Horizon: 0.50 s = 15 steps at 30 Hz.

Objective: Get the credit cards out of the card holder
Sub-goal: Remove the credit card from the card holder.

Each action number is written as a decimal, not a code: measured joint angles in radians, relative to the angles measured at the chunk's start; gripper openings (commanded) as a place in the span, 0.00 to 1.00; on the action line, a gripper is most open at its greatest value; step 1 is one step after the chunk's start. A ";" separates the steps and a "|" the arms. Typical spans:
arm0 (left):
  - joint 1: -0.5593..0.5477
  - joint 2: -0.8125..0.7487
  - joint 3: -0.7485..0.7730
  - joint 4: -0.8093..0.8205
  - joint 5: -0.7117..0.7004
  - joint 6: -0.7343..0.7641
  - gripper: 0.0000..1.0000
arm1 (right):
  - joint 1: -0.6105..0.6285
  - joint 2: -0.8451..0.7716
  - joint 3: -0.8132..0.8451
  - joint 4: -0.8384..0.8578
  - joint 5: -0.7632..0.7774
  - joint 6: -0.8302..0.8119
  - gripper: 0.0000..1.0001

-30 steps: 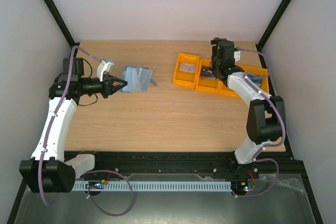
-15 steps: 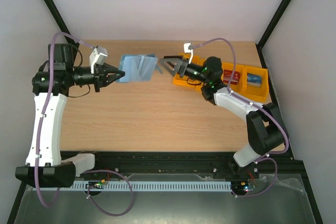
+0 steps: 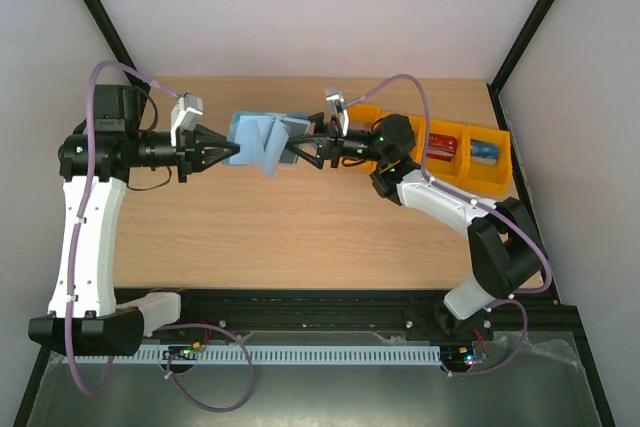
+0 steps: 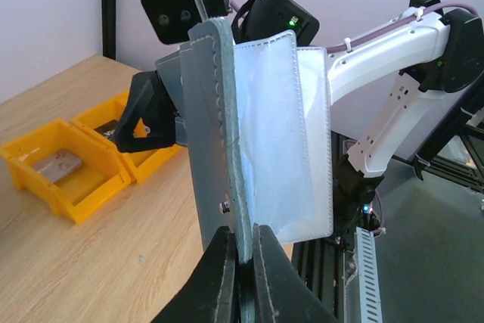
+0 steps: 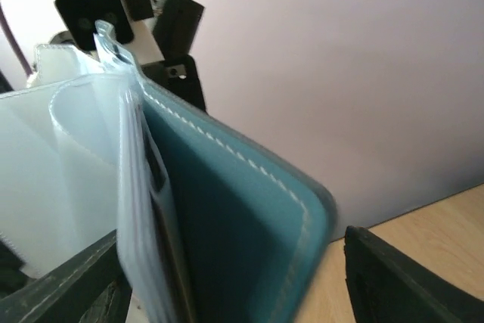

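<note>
The teal-blue card holder (image 3: 258, 141) hangs in the air above the table, folded open, with pale clear pockets (image 4: 283, 141) fanned out. My left gripper (image 3: 226, 154) is shut on its left edge (image 4: 243, 259). From the right, my right gripper (image 3: 298, 147) stands open with its jaws on either side of the holder's free end (image 5: 249, 240); one black finger (image 4: 145, 115) shows behind the cover. A dark strip (image 5: 156, 168) sits between a pocket and the cover; I cannot tell if it is a card. A red card (image 3: 443, 144), a blue card (image 3: 487, 151) and a grey card (image 4: 59, 164) lie in the bins.
A row of orange bins (image 3: 467, 162) stands at the back right of the wooden table (image 3: 300, 237), behind the right arm. Black frame posts rise at both back corners. The arms' bases and a rail run along the near edge.
My right arm swung left from the orange bins to the card holder, and its jaws have narrowed around the free end. My left gripper carried the holder higher.
</note>
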 measured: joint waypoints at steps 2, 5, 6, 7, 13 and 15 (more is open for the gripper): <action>0.000 0.000 -0.004 0.001 0.002 0.003 0.02 | 0.019 0.003 0.016 -0.002 -0.004 -0.004 0.56; 0.000 -0.002 -0.031 0.016 0.003 -0.005 0.02 | 0.055 0.007 0.048 -0.013 -0.008 -0.014 0.34; 0.000 -0.003 -0.047 0.026 0.002 -0.012 0.02 | 0.063 0.007 0.058 -0.020 -0.009 -0.019 0.27; 0.000 -0.004 -0.064 0.040 -0.001 -0.023 0.02 | 0.074 0.008 0.070 -0.032 -0.009 -0.017 0.17; 0.005 -0.025 -0.166 0.183 -0.046 -0.136 0.32 | 0.085 0.019 0.130 -0.228 0.052 -0.079 0.02; 0.004 -0.030 -0.195 0.230 -0.090 -0.176 0.59 | 0.095 0.022 0.154 -0.314 0.086 -0.124 0.02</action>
